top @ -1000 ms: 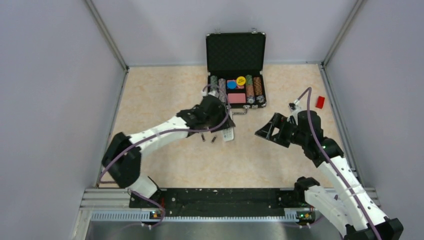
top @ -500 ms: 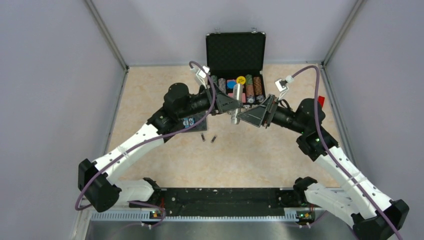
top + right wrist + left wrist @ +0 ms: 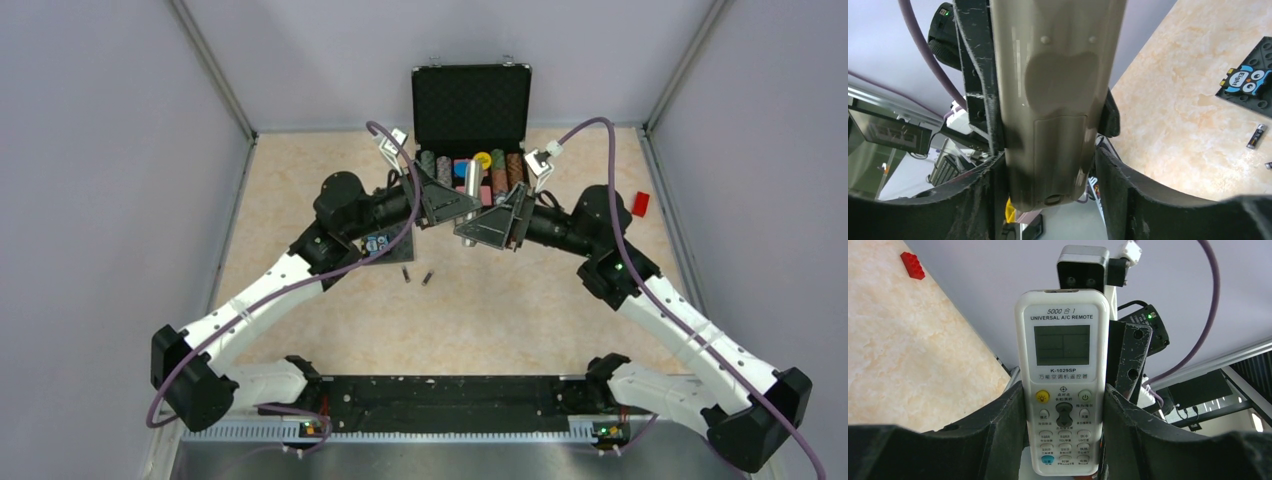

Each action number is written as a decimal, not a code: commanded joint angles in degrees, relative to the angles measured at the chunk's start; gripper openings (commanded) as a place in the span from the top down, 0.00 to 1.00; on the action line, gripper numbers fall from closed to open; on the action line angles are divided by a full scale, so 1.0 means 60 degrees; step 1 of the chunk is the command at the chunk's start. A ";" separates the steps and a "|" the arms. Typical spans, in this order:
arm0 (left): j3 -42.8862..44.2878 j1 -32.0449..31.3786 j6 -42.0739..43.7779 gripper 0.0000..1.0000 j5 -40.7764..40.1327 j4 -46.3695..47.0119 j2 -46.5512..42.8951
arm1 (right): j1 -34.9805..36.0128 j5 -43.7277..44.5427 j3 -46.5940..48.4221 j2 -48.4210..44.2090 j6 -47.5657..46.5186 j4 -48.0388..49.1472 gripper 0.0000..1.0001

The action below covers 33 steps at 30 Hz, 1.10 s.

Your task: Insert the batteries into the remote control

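Up in the air - the left fingers [image 3: 998, 435] clamp the slim white rectangular remote control [image 3: 1062, 390] by its sides, screen towards their camera. The right fingers [image 3: 1118, 200] straddle its grey back - gripping or not, can't tell. Two tiny dark cylindrical batteries [image 3: 407, 273] lie on the beige marbled bench [image 3: 500, 310], down below both pairs.

Open case [image 3: 471, 105] blocks the far side; tabletop [image 3: 300, 190] around batteries [image 3: 427, 278] lies free.

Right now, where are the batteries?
Top view: the batteries lie loose on the table, slightly left of centre, just nearer the arms than the black pad, not in the raised remote control.
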 commanded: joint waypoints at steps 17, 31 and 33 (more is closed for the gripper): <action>0.0379 -0.0031 0.1894 0.29 -0.1842 -0.2667 -0.1129 | 0.0743 0.1425 0.1158 0.0076 -0.3053 -0.3580 0.70; 0.1539 -0.0030 0.3000 0.29 -0.2963 -0.6120 -0.0325 | 0.2930 0.5170 0.2694 0.1583 -0.5636 -0.5758 0.71; 0.1688 -0.0026 0.3066 0.32 -0.3138 -0.6510 -0.0193 | 0.3155 0.5647 0.2860 0.1854 -0.5813 -0.5889 0.72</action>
